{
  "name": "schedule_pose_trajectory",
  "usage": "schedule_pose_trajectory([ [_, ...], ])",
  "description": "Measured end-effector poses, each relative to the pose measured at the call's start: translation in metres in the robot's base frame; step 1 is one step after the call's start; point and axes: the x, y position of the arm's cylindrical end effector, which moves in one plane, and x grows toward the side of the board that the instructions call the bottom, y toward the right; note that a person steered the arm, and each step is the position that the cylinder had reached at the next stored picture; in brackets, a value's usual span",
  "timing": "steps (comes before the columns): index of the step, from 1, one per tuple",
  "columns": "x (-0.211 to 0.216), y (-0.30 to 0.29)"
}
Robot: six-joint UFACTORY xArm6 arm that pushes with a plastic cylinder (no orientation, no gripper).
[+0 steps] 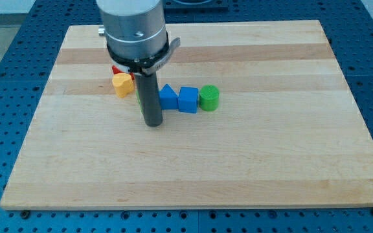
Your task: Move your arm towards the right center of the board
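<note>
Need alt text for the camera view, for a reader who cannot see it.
My tip rests left of centre on a wooden board, just below a row of blocks: yellow block, red block behind it, two blue blocks, green cylinder rightmost.

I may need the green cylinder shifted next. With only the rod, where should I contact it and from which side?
No grip is possible; my tip can only push. The green cylinder stands upright at the view's right end of the row, touching or nearly touching the blue cube. Its right, top and bottom sides are free. Probably best to meet its round wall dead centre, since an off-centre push would likely let it slip aside.
</note>
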Motion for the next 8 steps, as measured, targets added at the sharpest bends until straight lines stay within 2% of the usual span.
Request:
schedule_pose_trajectory([
  [5,-0.019,-0.018],
  [8,-0.018,0.042],
])
